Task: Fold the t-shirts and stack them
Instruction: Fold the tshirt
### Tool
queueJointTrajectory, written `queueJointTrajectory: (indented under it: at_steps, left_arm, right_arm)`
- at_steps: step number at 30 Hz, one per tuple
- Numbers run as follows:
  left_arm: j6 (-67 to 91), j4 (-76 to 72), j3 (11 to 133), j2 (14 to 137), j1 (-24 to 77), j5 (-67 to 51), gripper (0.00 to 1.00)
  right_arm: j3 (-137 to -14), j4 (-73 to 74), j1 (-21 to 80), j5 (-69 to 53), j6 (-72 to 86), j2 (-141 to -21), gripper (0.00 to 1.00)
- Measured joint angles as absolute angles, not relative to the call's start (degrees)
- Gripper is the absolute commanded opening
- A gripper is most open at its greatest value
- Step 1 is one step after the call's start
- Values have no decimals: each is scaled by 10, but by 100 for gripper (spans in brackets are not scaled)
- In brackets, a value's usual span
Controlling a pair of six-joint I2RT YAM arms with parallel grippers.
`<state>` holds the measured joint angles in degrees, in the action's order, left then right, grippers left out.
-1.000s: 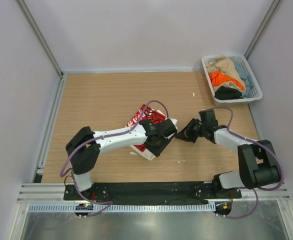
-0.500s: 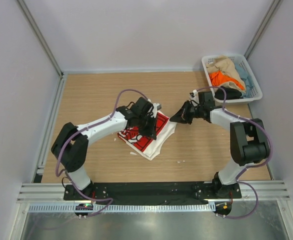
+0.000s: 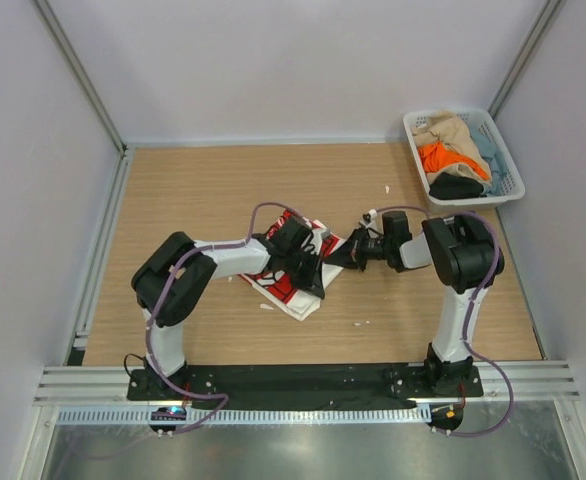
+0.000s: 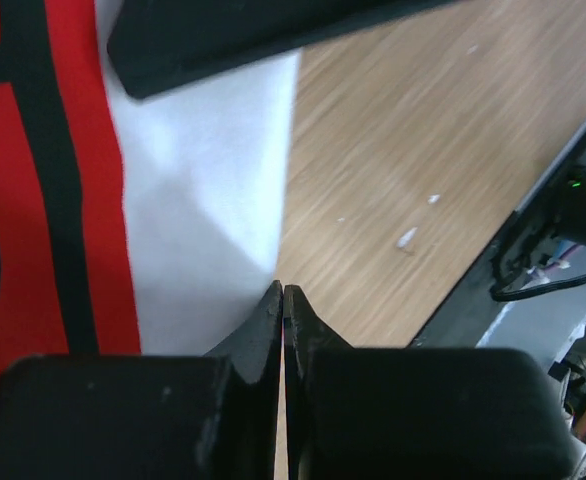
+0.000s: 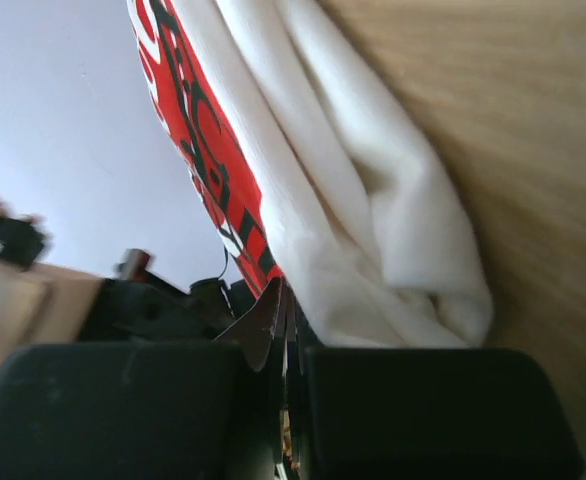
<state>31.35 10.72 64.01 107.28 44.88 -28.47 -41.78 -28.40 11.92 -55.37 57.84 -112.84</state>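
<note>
Shirt (image 3: 295, 292), white with red print, is lying folded mid-way on the surface (image 3: 193, 200). You are keeping both pairs pressed together, nothing visibly clamped: left fingers (image 4: 258, 335) sitting over it, right fingers (image 5: 256, 325) meeting its 3 o'clock edge.

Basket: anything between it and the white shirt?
Top view: between basket and white shirt lies bare wood table, crossed by the right gripper and its cable, plus a small white speck.
</note>
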Motion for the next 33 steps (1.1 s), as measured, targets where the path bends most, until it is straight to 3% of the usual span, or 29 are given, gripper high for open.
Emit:
queueJointTrajectory:
  at_steps: [5, 13, 22, 33]
  left_arm:
    - [323, 82, 610, 1097, 449, -307, 0]
    - [324, 94, 573, 1042, 455, -307, 0]
    - [314, 126, 597, 958, 445, -307, 0]
    - [348, 53, 435, 971, 442, -323, 0]
  right_arm:
    - [-418, -332, 102, -559, 597, -1144, 2]
    - [-515, -118, 63, -528, 463, -1138, 2]
    - [-542, -69, 75, -515, 441, -1127, 2]
    - [-544, -70, 70, -504, 442, -1148, 2]
